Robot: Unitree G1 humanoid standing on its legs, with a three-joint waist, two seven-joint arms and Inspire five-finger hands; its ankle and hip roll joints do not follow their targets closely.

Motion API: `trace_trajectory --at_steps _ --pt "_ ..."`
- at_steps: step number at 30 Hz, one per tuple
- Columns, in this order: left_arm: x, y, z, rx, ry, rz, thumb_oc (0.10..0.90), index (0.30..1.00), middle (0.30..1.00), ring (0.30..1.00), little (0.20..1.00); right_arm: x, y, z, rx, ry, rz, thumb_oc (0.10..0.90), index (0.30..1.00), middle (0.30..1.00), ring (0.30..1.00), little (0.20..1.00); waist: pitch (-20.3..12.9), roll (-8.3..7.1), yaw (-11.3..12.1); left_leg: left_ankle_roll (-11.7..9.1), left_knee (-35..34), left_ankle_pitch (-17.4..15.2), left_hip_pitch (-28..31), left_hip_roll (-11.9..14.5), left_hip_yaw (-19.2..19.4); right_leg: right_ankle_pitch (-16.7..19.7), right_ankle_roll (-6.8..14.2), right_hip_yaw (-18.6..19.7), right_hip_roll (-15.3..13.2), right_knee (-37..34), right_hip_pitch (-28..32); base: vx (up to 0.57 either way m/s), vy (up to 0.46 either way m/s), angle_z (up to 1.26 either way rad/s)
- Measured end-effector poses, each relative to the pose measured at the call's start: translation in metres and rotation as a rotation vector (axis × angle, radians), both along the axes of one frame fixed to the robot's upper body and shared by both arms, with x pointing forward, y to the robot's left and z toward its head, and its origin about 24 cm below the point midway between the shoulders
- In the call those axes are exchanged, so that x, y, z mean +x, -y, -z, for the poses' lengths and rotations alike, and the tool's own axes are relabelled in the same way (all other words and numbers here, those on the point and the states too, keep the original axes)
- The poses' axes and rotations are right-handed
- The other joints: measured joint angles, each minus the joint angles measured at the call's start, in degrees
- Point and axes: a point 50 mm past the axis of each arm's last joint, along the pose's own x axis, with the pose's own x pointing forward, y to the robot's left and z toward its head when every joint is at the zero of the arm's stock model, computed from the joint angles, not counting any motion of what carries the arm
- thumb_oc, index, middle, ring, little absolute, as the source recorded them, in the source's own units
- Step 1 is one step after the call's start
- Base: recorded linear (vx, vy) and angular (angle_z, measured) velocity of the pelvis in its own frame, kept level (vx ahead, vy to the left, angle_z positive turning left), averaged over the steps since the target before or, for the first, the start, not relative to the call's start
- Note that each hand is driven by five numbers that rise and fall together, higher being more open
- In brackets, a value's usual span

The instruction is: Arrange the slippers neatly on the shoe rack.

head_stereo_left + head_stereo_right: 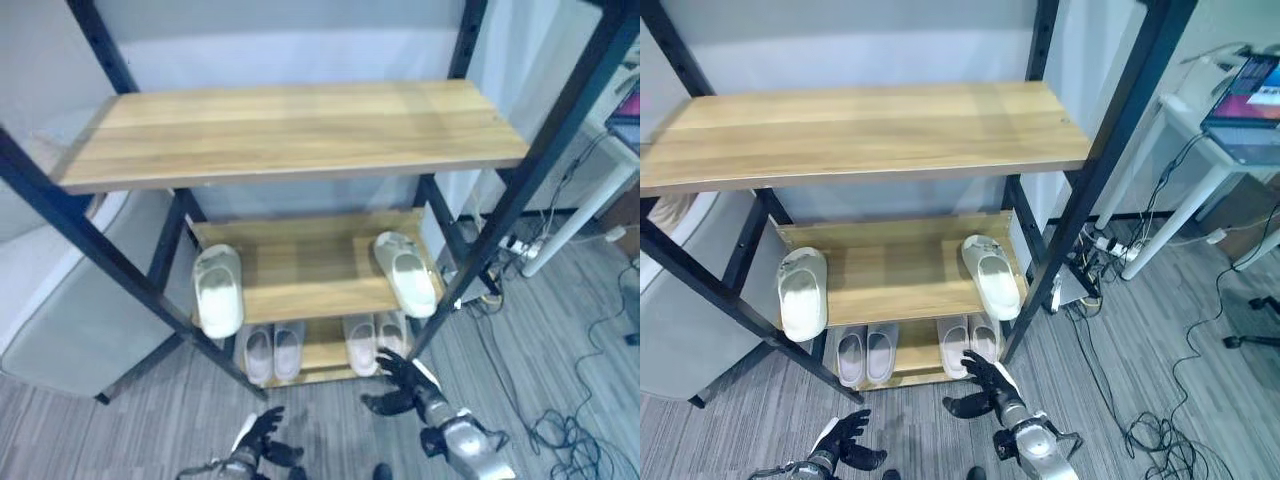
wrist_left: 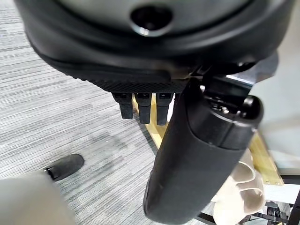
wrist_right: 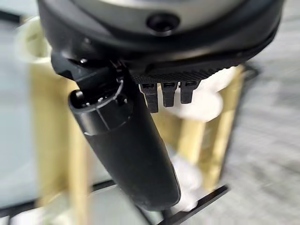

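A black-framed shoe rack (image 1: 300, 135) has three wooden shelves. On the middle shelf one white slipper (image 1: 218, 290) lies at the left edge and another white slipper (image 1: 405, 272) at the right edge, far apart. Two pairs of pale slippers (image 1: 273, 352) (image 1: 375, 340) stand side by side on the bottom shelf (image 1: 322, 350). My right hand (image 1: 400, 385) hovers just in front of the bottom shelf's right pair, open with its fingers spread and holding nothing. Low over the floor before the rack's left half, my left hand (image 1: 262, 435) is open and empty too.
A pale grey armchair (image 1: 70, 320) stands left of the rack. Cables and a power strip (image 1: 500, 280) lie on the grey floor to the right, beside a white table leg (image 1: 575, 225). A laptop (image 1: 1250, 100) sits on that table.
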Motion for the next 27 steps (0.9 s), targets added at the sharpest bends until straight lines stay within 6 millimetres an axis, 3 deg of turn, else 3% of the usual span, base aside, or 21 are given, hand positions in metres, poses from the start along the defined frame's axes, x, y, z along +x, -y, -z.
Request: trace_trajectory --at_steps 6,10,13,14,19,22,27 --pt "-0.021 -0.012 0.009 0.038 -0.088 -0.079 0.8 0.9 0.9 0.9 0.9 0.005 -0.008 -0.024 0.056 0.081 -0.087 0.8 0.9 0.9 0.9 0.9 -1.22 0.06 -0.03 -0.43 -0.2 0.12 -0.04 -0.03 -0.18 0.51 0.26 0.0 -0.27 -0.11 0.02 0.0 0.0 0.0" --pt "-0.037 -0.012 0.014 0.041 -0.137 -0.129 0.8 0.9 0.9 0.9 0.9 0.019 -0.011 -0.078 0.077 0.308 -0.173 0.8 0.9 0.9 0.9 0.9 -1.88 0.87 0.36 0.18 -0.19 0.66 -0.23 -0.22 -0.14 0.82 0.55 0.18 -0.48 -0.11 -0.28 0.0 0.0 0.0" --pt "-0.036 -0.012 0.014 0.044 -0.131 -0.148 0.8 0.9 0.9 0.9 0.9 0.029 -0.013 -0.104 0.016 0.453 -0.221 0.8 0.9 0.9 0.9 0.9 -2.04 0.95 1.13 0.19 -0.17 0.69 -0.19 -0.25 0.05 0.96 0.46 0.2 -0.45 -0.1 -0.29 0.0 0.017 -0.03" --pt "-0.036 -0.013 0.014 0.043 -0.127 -0.155 0.8 0.9 0.9 0.9 0.9 0.046 -0.005 -0.13 -0.125 0.594 -0.277 0.8 0.9 0.9 0.9 0.9 -2.17 0.77 1.44 0.22 -0.18 0.74 -0.28 -0.28 0.02 1.06 0.57 0.14 -0.55 -0.02 -0.27 0.0 0.033 0.02" --pt "-0.033 -0.014 0.012 0.053 -0.108 -0.132 0.8 0.9 0.9 0.9 0.9 0.082 0.025 -0.193 -0.522 0.958 -0.187 0.8 0.9 0.9 0.9 0.9 -2.49 -0.69 2.7 0.16 -0.16 1.1 -1.04 -0.41 -0.44 1.42 0.51 0.07 -0.42 0.26 -0.85 -0.01 0.01 0.05" --pt "-0.031 -0.018 0.01 0.064 -0.1 -0.124 0.8 0.9 0.9 0.9 0.9 0.095 0.036 -0.199 -0.668 1.017 -0.145 0.8 0.9 0.9 0.9 0.9 -2.31 -1.58 3.04 -0.02 -0.18 1.24 -1.74 -0.4 -1.24 1.33 0.54 -0.43 -0.33 -0.07 -1.17 -0.02 0.002 0.12" --pt "-0.019 -0.022 0.006 0.077 -0.064 -0.101 0.8 0.9 0.9 0.9 0.9 0.11 0.07 -0.186 -0.922 0.922 -0.146 0.8 0.9 0.9 0.9 0.9 -0.99 -3.63 4.67 -0.06 -0.14 1.9 -3.86 -0.28 -1.89 1.42 0.54 -1.38 -0.18 -0.08 -2.93 -0.02 -0.004 0.07"
